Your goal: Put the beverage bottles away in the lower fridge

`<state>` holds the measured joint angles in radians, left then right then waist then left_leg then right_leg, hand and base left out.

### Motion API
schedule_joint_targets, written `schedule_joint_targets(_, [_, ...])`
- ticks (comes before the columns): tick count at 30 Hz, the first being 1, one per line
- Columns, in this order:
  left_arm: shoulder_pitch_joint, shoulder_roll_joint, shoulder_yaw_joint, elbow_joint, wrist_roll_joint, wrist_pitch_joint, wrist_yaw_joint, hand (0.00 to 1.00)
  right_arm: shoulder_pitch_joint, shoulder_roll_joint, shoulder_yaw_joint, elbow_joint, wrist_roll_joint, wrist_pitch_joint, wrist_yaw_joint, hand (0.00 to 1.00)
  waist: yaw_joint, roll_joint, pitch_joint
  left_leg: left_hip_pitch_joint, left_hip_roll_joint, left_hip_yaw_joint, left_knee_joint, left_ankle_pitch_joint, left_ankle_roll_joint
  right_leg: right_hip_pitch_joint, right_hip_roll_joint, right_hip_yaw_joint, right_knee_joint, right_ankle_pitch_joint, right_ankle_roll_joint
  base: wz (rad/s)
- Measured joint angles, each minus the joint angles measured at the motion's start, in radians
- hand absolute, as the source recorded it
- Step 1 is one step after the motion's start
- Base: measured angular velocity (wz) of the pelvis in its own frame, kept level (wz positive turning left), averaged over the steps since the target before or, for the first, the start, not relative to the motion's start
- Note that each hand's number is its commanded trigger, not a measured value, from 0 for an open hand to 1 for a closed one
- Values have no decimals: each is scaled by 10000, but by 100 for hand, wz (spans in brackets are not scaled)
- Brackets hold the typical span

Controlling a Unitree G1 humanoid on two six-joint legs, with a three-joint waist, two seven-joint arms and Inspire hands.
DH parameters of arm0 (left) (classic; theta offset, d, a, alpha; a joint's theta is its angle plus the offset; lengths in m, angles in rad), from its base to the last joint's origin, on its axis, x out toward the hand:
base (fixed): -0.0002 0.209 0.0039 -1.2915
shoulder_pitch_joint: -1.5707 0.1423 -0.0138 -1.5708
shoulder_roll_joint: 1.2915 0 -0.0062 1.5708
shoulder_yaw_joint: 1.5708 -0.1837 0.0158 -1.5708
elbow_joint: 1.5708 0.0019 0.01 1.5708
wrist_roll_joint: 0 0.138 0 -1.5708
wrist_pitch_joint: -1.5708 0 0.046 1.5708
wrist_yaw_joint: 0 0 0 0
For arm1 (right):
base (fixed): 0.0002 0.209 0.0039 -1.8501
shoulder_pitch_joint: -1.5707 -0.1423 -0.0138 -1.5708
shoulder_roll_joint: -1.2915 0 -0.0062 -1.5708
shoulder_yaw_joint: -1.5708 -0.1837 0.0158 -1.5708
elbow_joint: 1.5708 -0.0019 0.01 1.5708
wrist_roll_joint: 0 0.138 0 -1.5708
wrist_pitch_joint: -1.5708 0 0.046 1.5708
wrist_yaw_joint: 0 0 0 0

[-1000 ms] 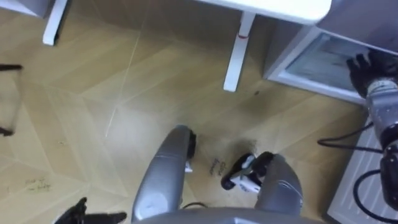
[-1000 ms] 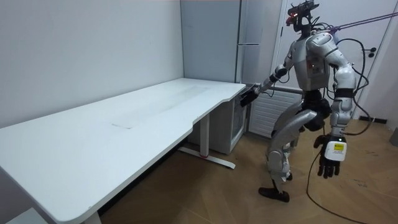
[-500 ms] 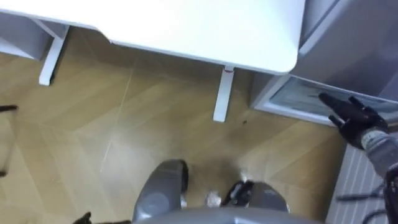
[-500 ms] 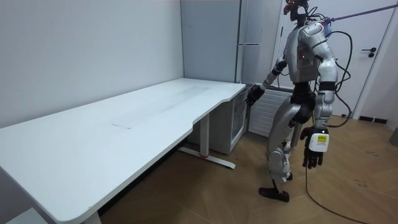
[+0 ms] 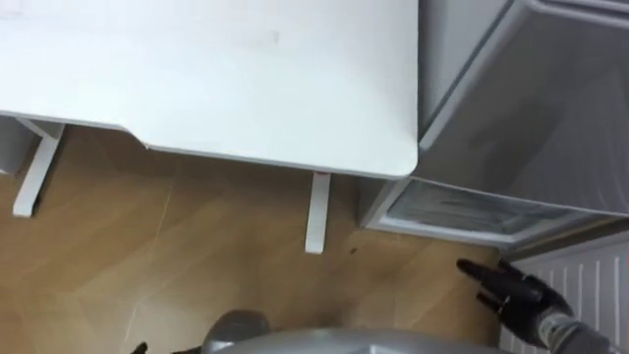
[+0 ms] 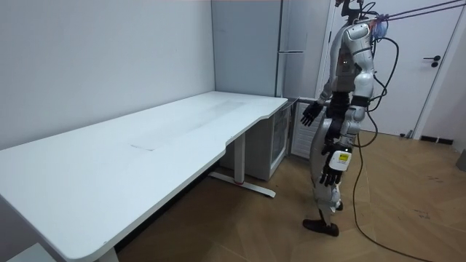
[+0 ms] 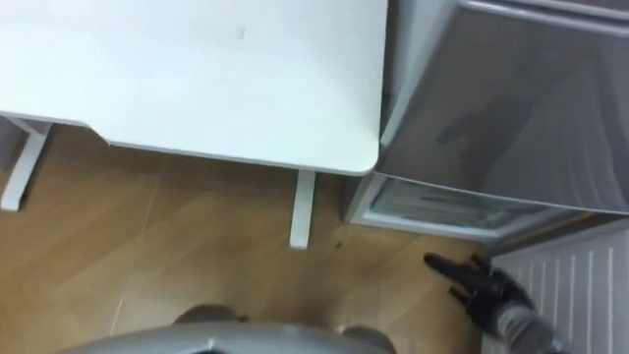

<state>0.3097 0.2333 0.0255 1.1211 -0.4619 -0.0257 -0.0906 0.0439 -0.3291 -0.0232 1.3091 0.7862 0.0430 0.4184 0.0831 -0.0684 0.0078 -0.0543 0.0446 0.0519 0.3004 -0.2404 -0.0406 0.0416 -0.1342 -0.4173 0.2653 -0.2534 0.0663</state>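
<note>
No drinks show in any view. The lower fridge [image 5: 447,210] is a small unit with a glass door, standing on the floor under a tall grey fridge [image 5: 531,98] beside the table's end; in the room view the lower fridge [image 6: 280,144] sits just past the table. My right hand [image 5: 513,291] is stretched out low in front of that glass door, apart from it, fingers straight and open, holding nothing. In the room view my right hand [image 6: 312,113] is raised at waist height. My left hand [image 6: 331,170] hangs at my side, fingers relaxed and empty. I stand upright on the wood floor close to the fridges.
A long white table [image 5: 226,88] runs off to my left, its white leg [image 5: 316,211] near the fridge. A white radiator [image 5: 590,285] stands to the right of the lower fridge. A door [image 6: 429,65] is at the room view's right.
I have straightened up and turned toward the fridges, so the eye view has shifted up to the table top. My right hand came back from the glass door. My left hand swung in beside my leg.
</note>
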Motion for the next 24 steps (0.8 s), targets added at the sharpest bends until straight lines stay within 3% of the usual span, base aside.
schedule_joint_targets(1, [18, -102, 134, 25, 110, 0, 1, 0, 203, 251, -11, 2, -103, 7, -3, 0, 21, 4, 31, 146, -11, -1, -95, 0, 0, 134, 13, 1, -93, 26, 19, 0])
schedule_joint_targets(4, [43, -283, 394, 202, 348, 1, 64, 0, 663, 809, -9, 58, -509, 13, -25, 0, 36, 33, 23, 364, -37, 30, -218, 0, 0, 289, 5, 68, -126, 39, 38, -3])
schedule_joint_targets(7, [79, -531, 622, 222, 364, 8, 285, 0, 969, 1138, -7, 68, -635, 18, -222, 0, 13, 128, 32, 569, -46, 91, -304, -1, 3, 483, 18, 180, -208, 56, 63, -4])
schedule_joint_targets(9, [79, -619, 828, 311, 423, 20, 376, 0, 1118, 1210, -16, 89, -637, 24, -273, 0, 0, 169, 55, 653, -45, 91, -334, -5, 4, 631, 34, 188, -240, 64, 66, 0])
schedule_joint_targets(11, [26, -681, 1081, 399, 504, 76, 392, 0, 1207, 1223, -134, 117, -636, 52, -275, 0, -2, 277, 30, 692, -20, 88, -352, -27, 12, 726, 78, 237, -280, 82, 53, 0])
schedule_joint_targets(12, [20, -699, 1201, 400, 595, 180, 396, 0, 1291, 1220, -224, 155, -637, 141, -310, 0, -14, 262, 72, 720, -1, 90, -351, -30, 11, 765, 105, 294, -282, 98, 33, 0])
schedule_joint_targets(16, [-100, -789, 1268, 366, 607, 489, 657, 0, 1436, 1333, -386, 255, 95, 458, -542, 0, -123, 408, 53, 758, 20, 7, -336, -33, -9, 808, 177, 359, -415, 107, 14, 3])
schedule_joint_targets(21, [-166, -924, 1399, 372, 607, 494, 908, 0, 1514, 1728, -439, 678, 693, 476, -601, 0, -294, 329, -18, 898, 71, 24, -312, 15, -51, 910, 328, 635, -622, 184, -72, -6])
schedule_joint_targets(24, [-390, -987, 1419, 371, 609, 490, 1202, 0, 1524, 1755, -483, 725, 721, 465, -698, 0, -288, 323, -16, 1078, 102, 249, -350, 12, -53, 967, 351, 887, -615, 193, -75, -16])
